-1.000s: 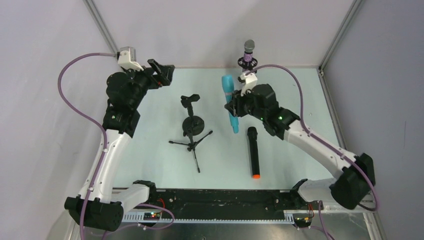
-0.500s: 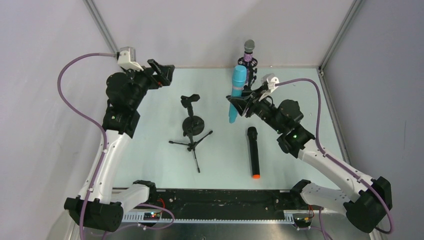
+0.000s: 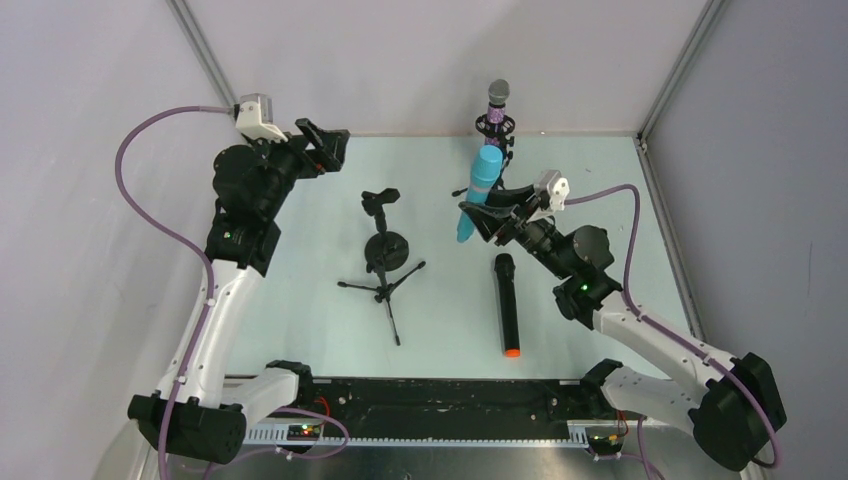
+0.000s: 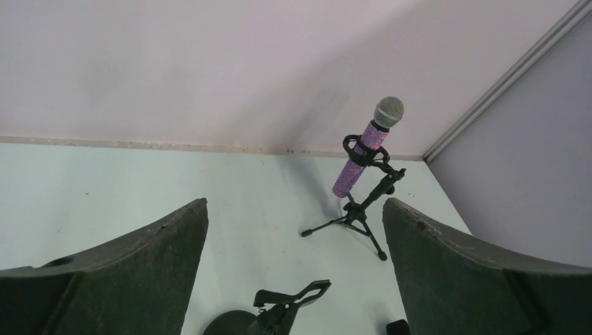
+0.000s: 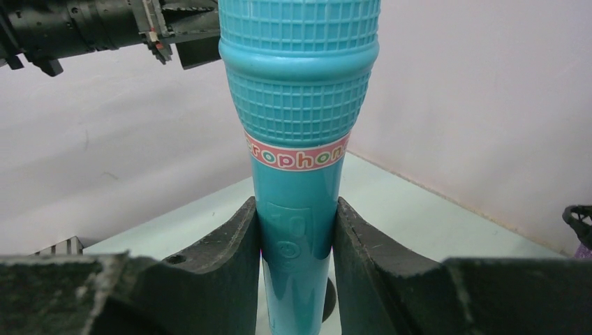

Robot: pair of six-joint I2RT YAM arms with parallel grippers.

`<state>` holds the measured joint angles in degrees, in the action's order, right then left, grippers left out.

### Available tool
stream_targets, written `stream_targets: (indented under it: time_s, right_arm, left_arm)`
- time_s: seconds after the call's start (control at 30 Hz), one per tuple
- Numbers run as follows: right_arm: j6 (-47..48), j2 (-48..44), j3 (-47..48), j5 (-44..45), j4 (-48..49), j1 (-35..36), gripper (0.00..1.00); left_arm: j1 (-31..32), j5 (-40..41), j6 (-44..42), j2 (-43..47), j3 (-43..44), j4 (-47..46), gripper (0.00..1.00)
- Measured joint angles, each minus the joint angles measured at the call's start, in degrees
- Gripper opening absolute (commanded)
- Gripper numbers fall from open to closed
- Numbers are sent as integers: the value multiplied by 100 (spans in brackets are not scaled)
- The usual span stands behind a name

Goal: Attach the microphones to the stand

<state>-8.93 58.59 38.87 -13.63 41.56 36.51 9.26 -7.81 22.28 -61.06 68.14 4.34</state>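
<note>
right end effector (image 5: 297, 234), blue microphone (image 5: 299, 84) head-up

The left arm (image 3: 215, 300) climbs from its base along the left side, then folds at the far end. The left gripper (image 3: 322, 140) points rightward, its fingers (image 4: 139, 265) spread wide. The right arm (image 3: 640, 325) stretches low and diagonally from its base toward the middle. The right gripper (image 3: 487, 212) is clamped on the handle of the light-blue microphone (image 3: 480, 185), holding it upright.
</note>
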Motion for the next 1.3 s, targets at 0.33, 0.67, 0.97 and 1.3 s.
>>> stream_targets:
  time_s: [0.33, 0.67, 0.97, 1.3]
  right_arm:
    - [295, 280, -59, -621, 960, 0, 0]
    - [367, 713, -59, -1010, 1429, 0, 0]
    - [299, 1180, -59, -1137, 2168, 0, 0]
    - [205, 1281, -59, -1322, 1862, 2, 0]
  left_arm:
    - [0, 13, -33, 0, 0, 0, 98]
    - [0, 11, -28, 0, 0, 0, 98]
    - [7, -35, -17, 2, 0, 0, 98]
    - [26, 76, -85, 310, -192, -83, 98]
